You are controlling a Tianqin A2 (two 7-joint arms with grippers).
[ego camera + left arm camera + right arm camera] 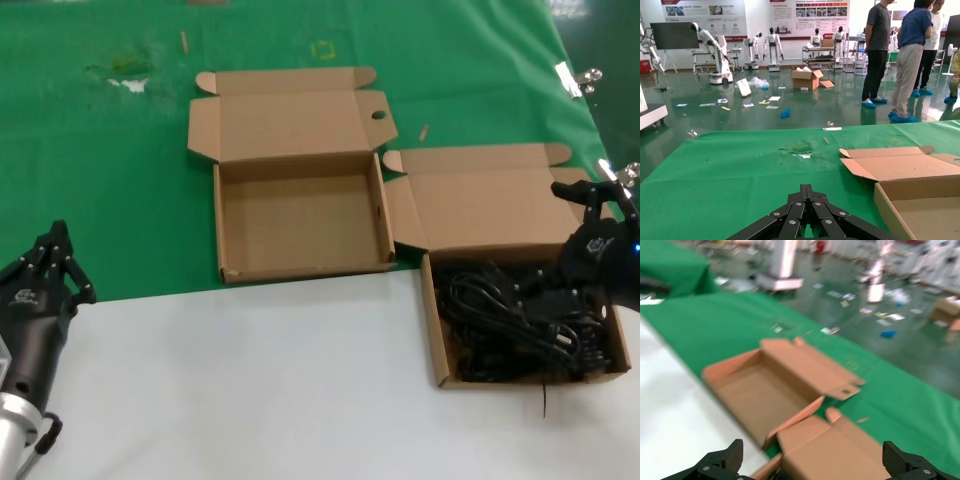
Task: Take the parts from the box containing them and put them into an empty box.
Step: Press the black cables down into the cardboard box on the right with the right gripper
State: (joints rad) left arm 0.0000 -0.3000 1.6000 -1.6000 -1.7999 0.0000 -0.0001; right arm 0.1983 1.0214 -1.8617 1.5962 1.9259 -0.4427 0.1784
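Right gripper (590,262), jaws spread wide, hangs over tangled power cords (520,320) in the full box (437,330); interlocked cords risk lifting together and snagging short of the empty box (300,215); left gripper (45,270), jaws narrow, idles at the counter (250,380) edge

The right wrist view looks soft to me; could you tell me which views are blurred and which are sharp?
Right wrist view: smeared throughout, the empty box and the floor behind both soft, as in motion blur. Head view: fairly sharp on the empty box and the power cords, though the right end effector is dark with little detail. Left wrist view: crisp, from the left end effector to the far hall.
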